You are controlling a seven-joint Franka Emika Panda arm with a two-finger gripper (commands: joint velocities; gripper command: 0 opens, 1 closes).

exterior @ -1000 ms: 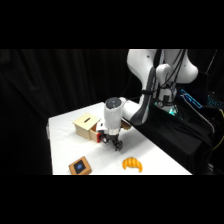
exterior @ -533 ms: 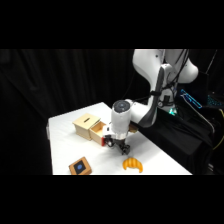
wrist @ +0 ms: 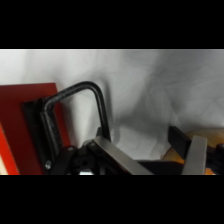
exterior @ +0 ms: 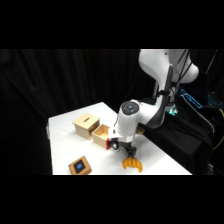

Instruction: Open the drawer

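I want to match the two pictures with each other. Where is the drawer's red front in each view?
Side view: the red front is a small red patch at the near end of the pulled-out drawer, just left of the gripper.
Wrist view: the red front fills the left edge, with the black handle standing out from it.
Shared landmark: the orange thing, below the gripper in the side view, at the right edge in the wrist view.

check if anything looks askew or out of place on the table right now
Nothing looks damaged or spilled. The drawer stands pulled out of the tan box, as the task wants. The gripper is at its red front, by the black wire handle. A croissant and a small blue-topped block lie apart.
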